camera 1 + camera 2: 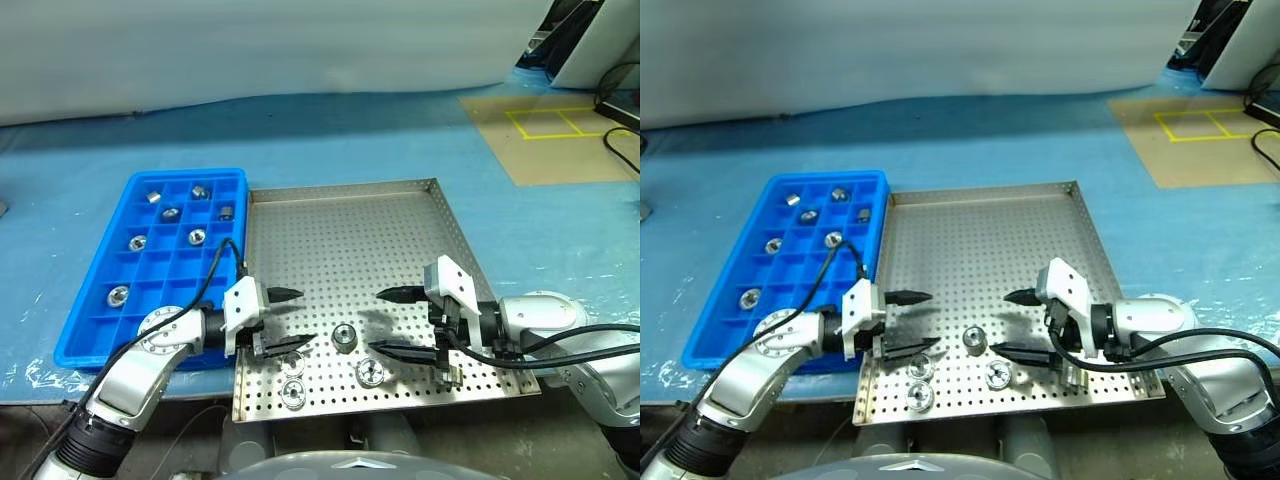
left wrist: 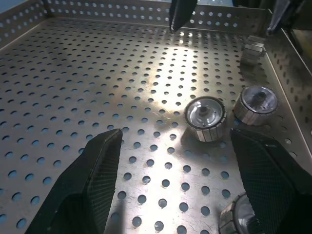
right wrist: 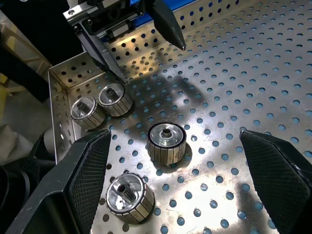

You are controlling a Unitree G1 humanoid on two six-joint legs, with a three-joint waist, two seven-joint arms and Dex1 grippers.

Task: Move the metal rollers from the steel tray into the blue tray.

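Metal rollers (image 1: 345,337): from the head views you count five in the steel tray (image 1: 350,230), all near its front rim, and about seven already sitting in compartments of the blue tray (image 1: 100,300), which lies against the steel tray's left rim. Just over half done by your count.

Left wrist view: left gripper (image 2: 195,190) is spread, carrying nothing, facing rollers by the steel tray's front rim.

Right wrist view: right gripper (image 3: 180,185) is spread wide and empty, straddling one upright roller (image 3: 166,141) on the steel tray's floor. Five transfers remain.
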